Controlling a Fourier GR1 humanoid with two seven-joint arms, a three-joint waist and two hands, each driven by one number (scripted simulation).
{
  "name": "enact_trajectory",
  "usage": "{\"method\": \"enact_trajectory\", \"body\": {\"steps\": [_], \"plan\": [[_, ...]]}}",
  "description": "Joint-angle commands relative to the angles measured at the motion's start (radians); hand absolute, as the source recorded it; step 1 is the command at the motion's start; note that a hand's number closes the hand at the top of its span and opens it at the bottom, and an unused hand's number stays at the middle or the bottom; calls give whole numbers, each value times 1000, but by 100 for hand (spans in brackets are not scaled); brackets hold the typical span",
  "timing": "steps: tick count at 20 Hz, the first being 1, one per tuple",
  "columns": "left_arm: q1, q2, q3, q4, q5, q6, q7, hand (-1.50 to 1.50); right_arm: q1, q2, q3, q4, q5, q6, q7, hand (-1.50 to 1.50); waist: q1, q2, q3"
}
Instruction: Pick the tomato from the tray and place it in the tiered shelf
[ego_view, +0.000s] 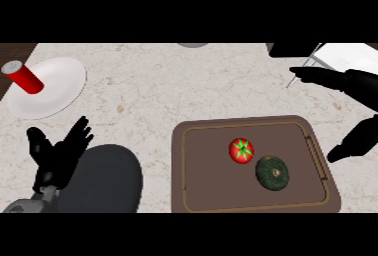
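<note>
I have not picked anything up yet: my right hand (353, 107) hangs open off the tray's right edge, fingers stretched out up toward the far corner and thumb dropped down beside the tray's right rim, holding nothing. I judge this as the reach step, before any grasp. The tomato (241, 150) lies to the left of that hand and a little nearer me than its fingers, inside the tray (193, 165), red with a green star of a stem facing up. Just beside it, on the side nearer me and slightly toward my hand, sits a dark green squash (272, 172); the two look close to touching, though I cannot tell if they do. Those two are all the tray holds. The next move calls for bringing the hand leftward over the rim and down onto the tomato from its far side, so my fingers close round it without nudging the squash. The shelf (325, 52) shows only as a dark and white corner just beyond my fingertips, and I cannot see what is in it. My left hand (57, 147) rests open, fingers up, well apart to the left. Beyond it stands a plate (55, 87) with a red can (23, 77) at its left edge.
</note>
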Motion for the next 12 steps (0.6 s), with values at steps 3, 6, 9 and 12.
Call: {"method": "enact_trajectory", "body": {"steps": [3, 6, 9, 12], "plan": [[26, 2, 24, 31, 15, -41, -2, 0, 22, 130, 109, -226, 102, -209, 300, -150, 3, 7, -8], [-20, -65, -29, 82, -50, 6, -5, 0, -37, 132, 125, -258, 133, -198, 421, -150, 1, 11, -7], [-20, -24, 9, 18, -33, -11, 45, 0, -63, 204, 167, -235, 182, -208, 514, -150, 13, 11, -6], [3, -39, 17, 78, -46, -39, -14, 0, -84, 201, 171, -225, 188, -146, 559, -150, 13, 13, -7]]}}
